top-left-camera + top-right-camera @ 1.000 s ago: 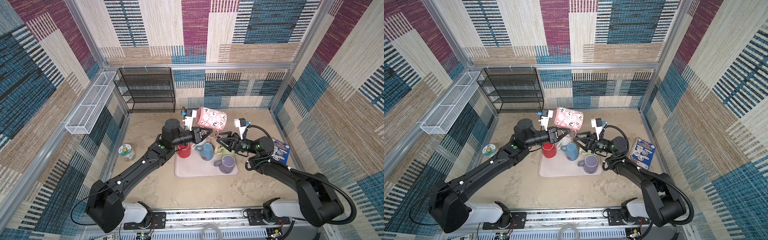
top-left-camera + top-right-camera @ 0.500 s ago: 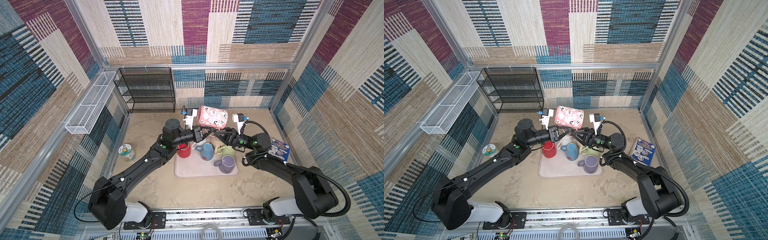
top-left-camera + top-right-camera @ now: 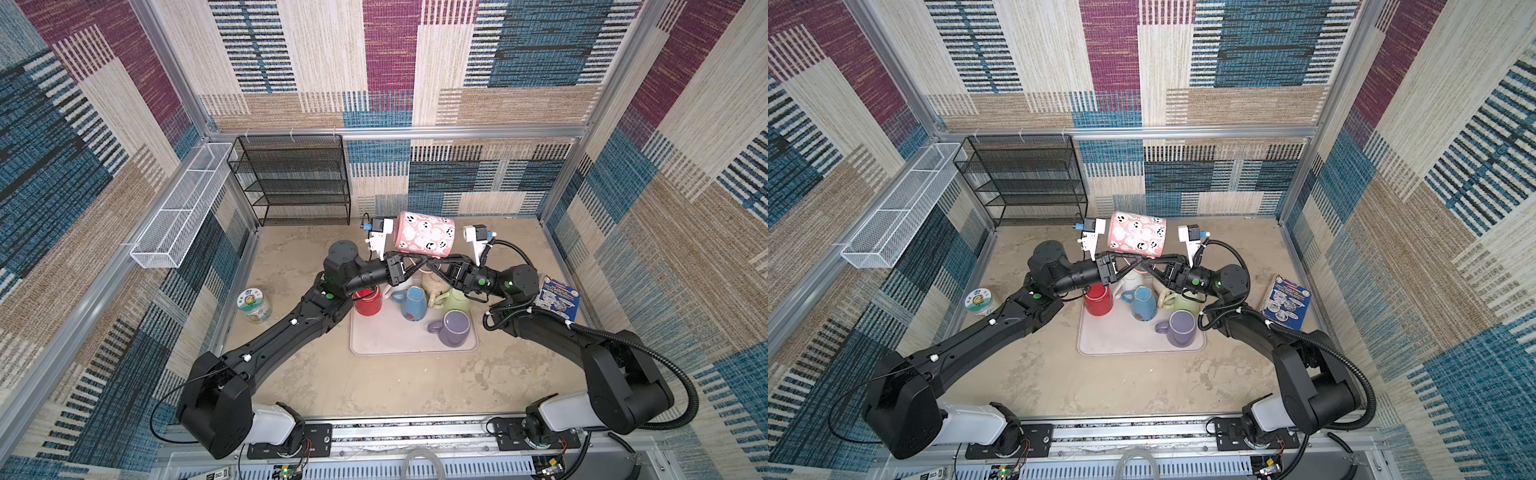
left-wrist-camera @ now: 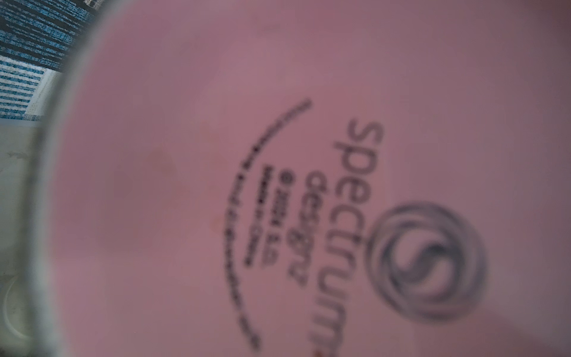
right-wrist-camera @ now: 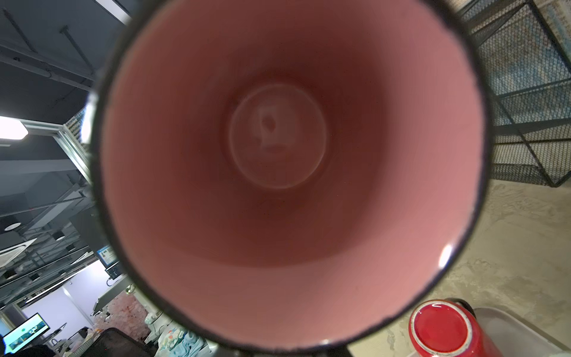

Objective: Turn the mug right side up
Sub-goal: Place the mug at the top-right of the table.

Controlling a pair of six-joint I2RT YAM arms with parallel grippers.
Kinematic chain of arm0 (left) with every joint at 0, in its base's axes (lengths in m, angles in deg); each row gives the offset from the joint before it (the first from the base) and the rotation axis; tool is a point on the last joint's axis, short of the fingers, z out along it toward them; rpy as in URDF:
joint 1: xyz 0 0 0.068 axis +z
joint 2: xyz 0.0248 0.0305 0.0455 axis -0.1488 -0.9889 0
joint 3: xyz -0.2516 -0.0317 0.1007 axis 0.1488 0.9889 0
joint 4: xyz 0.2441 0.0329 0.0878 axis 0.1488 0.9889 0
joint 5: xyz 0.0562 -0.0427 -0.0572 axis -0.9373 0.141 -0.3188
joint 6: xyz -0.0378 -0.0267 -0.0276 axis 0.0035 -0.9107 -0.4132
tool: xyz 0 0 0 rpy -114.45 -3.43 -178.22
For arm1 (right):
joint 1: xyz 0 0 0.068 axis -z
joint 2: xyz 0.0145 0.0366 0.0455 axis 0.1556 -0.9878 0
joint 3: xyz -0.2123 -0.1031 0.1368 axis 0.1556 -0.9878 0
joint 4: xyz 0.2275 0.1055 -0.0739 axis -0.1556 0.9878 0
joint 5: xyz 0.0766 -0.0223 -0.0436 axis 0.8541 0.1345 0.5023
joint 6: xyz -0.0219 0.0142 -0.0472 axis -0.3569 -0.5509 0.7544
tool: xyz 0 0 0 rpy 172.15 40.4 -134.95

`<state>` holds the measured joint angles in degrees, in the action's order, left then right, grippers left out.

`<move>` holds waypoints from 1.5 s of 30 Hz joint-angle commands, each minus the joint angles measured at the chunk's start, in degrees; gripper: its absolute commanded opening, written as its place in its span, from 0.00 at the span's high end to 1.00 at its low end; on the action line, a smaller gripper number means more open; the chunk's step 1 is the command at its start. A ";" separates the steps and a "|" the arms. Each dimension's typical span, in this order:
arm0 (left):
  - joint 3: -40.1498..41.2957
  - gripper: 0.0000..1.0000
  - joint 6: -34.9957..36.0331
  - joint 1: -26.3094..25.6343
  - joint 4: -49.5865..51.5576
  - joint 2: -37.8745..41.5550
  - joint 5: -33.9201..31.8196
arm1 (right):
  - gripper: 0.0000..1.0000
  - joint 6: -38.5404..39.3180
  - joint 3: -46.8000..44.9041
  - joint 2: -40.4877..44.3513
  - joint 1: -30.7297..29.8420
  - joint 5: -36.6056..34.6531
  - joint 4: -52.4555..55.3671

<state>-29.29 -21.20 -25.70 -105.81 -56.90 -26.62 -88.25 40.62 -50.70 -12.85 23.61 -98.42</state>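
The mug [image 3: 424, 239] [image 3: 1136, 235] is pink with ghost faces and lies on its side in the air above the tray, mouth toward the right arm. My left gripper [image 3: 417, 262] [image 3: 1136, 259] reaches under it from the left and is shut on its handle. The left wrist view is filled by the mug's printed base [image 4: 278, 154]. My right gripper [image 3: 433, 264] [image 3: 1149, 262] comes in from the right, its fingers drawn close at the same handle; contact is hidden. The right wrist view looks straight into the mug's pink inside [image 5: 278, 139].
Below, a beige tray [image 3: 386, 340] holds a red mug [image 3: 368, 300] [image 5: 441, 330], a blue mug [image 3: 413, 305], a green mug [image 3: 457, 300], a cream mug [image 3: 432, 284] and a purple mug [image 3: 455, 328]. A jar [image 3: 253, 305] stands left, a booklet [image 3: 557, 297] right, a black rack [image 3: 295, 183] behind.
The right arm has moved slightly beside the mug and its jaws have narrowed at the handle. The left gripper has kept its hold, with the mug lifted slightly.
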 commanded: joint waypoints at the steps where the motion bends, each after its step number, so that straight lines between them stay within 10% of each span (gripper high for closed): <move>1: 0.57 1.00 -0.50 -0.02 -4.75 0.27 0.59 | 0.75 -1.85 0.09 0.09 -0.12 -2.64 -8.03; 10: 2.58 1.00 -2.95 -0.02 -10.30 -1.52 0.84 | 1.00 -3.12 0.06 -0.37 -0.13 -4.22 -10.22; 45: 12.22 0.62 2.45 0.03 -9.66 0.66 -3.86 | 1.00 1.54 -3.83 1.45 -0.12 -6.45 -7.42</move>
<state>-17.55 -21.79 -25.77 -119.10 -56.99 -29.55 -88.16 36.46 -50.19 -12.94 19.21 -99.40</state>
